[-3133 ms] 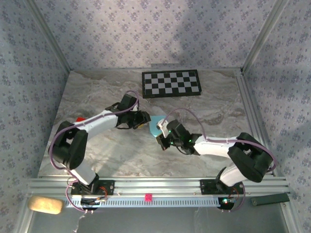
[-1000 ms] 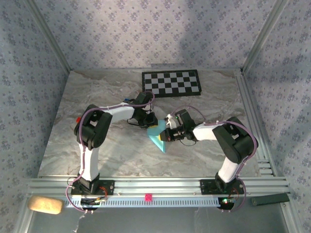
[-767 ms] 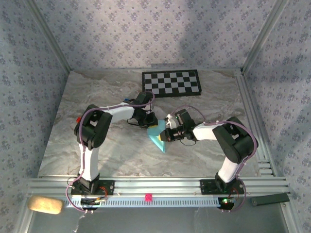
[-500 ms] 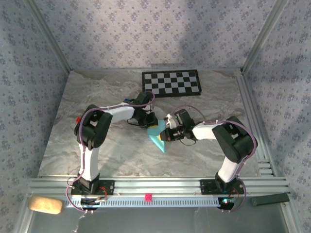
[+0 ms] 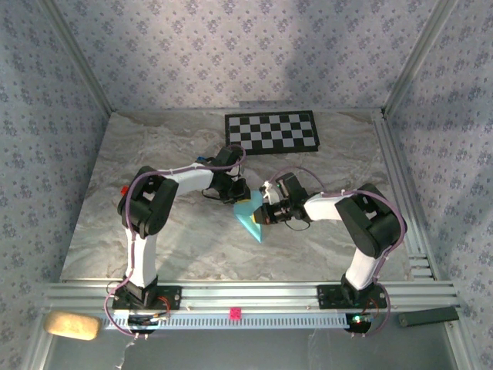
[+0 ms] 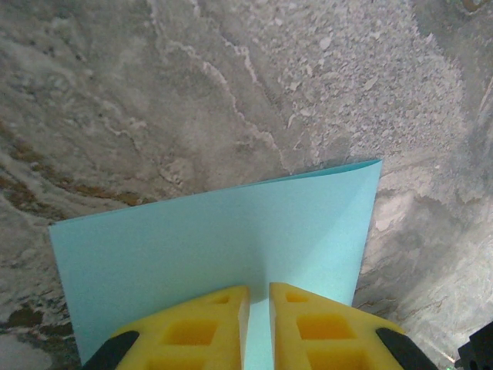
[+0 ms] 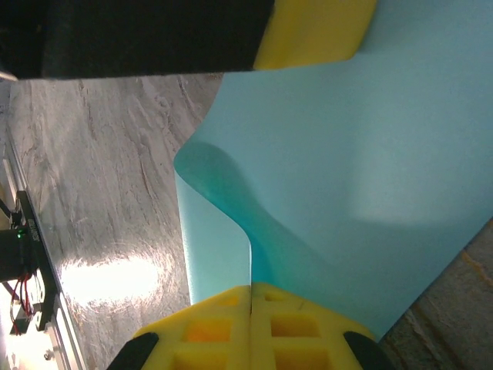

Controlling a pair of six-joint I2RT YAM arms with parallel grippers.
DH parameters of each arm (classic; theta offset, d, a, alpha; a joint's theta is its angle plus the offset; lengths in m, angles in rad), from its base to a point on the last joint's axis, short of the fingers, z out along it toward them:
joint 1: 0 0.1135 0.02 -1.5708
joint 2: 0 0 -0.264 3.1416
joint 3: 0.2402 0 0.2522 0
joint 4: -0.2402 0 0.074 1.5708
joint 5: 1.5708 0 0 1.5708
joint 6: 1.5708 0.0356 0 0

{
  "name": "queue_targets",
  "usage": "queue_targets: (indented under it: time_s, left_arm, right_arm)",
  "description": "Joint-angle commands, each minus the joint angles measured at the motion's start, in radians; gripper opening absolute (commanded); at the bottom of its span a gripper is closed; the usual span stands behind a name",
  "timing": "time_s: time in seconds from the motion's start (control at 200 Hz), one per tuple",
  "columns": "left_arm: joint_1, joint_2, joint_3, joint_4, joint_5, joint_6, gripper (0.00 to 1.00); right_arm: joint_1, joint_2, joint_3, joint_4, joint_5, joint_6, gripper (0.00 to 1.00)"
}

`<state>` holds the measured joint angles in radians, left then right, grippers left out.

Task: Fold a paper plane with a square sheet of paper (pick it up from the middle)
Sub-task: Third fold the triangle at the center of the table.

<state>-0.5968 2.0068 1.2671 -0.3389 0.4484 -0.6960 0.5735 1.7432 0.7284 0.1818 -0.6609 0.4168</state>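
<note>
The square sheet of paper (image 5: pixel 248 216) is near the middle of the tabletop (image 5: pixel 162 252), between the two claws and well short of the checkerboard (image 5: pixel 271 132) at the far edge; from above its near end tapers to a point. The left claw (image 5: pixel 235 193) is closing on the sheet's far edge; in the left wrist view its yellow fingers (image 6: pixel 196 327) stand almost together, with only a thin slit of cyan paper (image 6: pixel 216 239) between them. The right claw (image 5: pixel 262 213) is clamped shut on the sheet from the right; in the right wrist view the paper (image 7: pixel 347 154) bends in a soft curl that runs down into the closed fingers (image 7: pixel 296 327).
</note>
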Motion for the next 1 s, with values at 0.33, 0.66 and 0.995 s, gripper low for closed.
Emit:
queue_targets:
  time_s: [0.33, 0.66, 0.995]
  left_arm:
    - [-0.013, 0.046, 0.003, -0.049, -0.034, 0.015, 0.16]
    - [-0.014, 0.047, -0.005, -0.044, -0.034, 0.015, 0.16]
    - [-0.016, 0.050, -0.003, -0.043, -0.033, 0.014, 0.16]
  right_arm:
    - [-0.001, 0.023, 0.026, -0.043, 0.032, -0.038, 0.04]
    - [0.000, 0.027, 0.035, -0.052, 0.034, -0.049, 0.04]
    - [-0.002, 0.040, 0.056, -0.076, 0.020, -0.061, 0.03]
